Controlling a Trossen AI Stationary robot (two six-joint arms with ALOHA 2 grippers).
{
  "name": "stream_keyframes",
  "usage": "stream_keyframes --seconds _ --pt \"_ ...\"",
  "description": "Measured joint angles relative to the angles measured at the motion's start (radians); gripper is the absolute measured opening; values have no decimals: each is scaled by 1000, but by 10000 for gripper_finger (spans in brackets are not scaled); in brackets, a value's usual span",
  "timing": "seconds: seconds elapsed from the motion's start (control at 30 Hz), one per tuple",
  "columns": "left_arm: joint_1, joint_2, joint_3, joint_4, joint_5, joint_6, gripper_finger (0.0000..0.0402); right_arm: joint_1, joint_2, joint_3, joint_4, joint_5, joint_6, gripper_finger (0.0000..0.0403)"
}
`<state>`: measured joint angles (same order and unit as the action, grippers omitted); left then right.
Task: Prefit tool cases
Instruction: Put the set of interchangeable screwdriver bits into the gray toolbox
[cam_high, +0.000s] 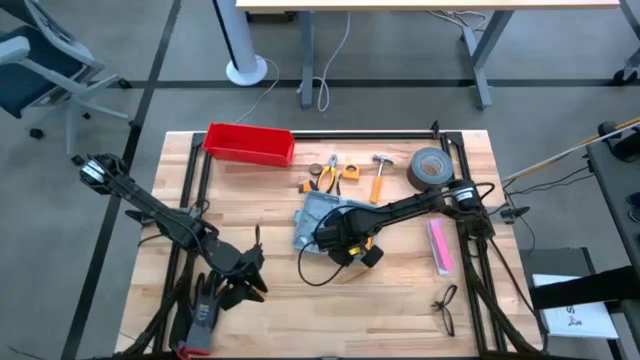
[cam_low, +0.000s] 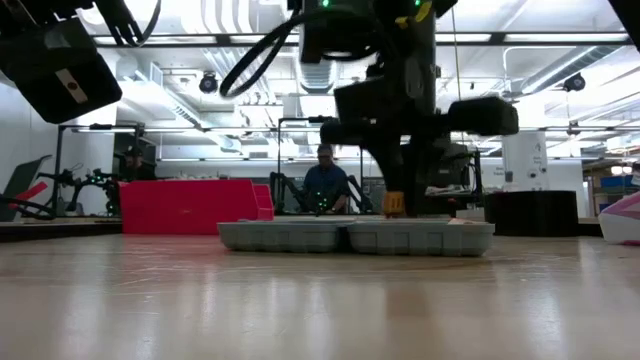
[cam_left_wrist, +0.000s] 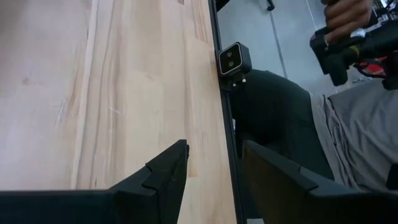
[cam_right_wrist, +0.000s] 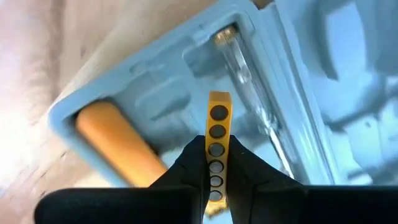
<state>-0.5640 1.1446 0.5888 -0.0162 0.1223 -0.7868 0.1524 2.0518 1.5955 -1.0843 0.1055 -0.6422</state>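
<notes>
The grey-blue tool case (cam_high: 322, 222) lies open and flat on the table's middle, both halves (cam_low: 355, 236) resting on the wood. Its moulded interior (cam_right_wrist: 298, 93) holds an orange-handled tool (cam_right_wrist: 121, 146) and a clear-shafted driver (cam_right_wrist: 239, 62). My right gripper (cam_high: 347, 243) hangs over the case's near half, shut on a yellow bit holder strip (cam_right_wrist: 217, 143). My left gripper (cam_left_wrist: 214, 168) is open over bare wood at the table's near-left (cam_high: 245, 272), far from the case. My right gripper pinches the yellow bit holder strip (cam_right_wrist: 217, 163) between its two fingers (cam_right_wrist: 186, 168), one on each flat side. The fingers come from above, pointing down. The strip's free end (cam_right_wrist: 219, 102) sticks out beyond the fingertips toward the case interior. Whether its lower end (cam_low: 393, 207) touches the case I cannot tell.
A red bin (cam_high: 249, 143) stands at the far left. Pliers (cam_high: 325, 172), a hammer (cam_high: 380, 175) and a tape roll (cam_high: 431, 167) lie beyond the case. A pink object (cam_high: 439, 246) and glasses (cam_high: 446, 308) lie to the right. A person (cam_left_wrist: 348, 130) sits past the near edge.
</notes>
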Motion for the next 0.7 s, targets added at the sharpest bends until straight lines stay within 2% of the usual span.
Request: stream_keyframes --seconds 0.23,0.47,0.7 --pt "-5 0 0 0 0 1 162 0 -20 -3 -145 -3 42 17" --pt "-6 0 0 0 -7 16 162 47 -17 -26 -38 -9 -54 17" --pt "-6 0 0 0 -9 12 162 48 -15 -82 11 0 -74 17"
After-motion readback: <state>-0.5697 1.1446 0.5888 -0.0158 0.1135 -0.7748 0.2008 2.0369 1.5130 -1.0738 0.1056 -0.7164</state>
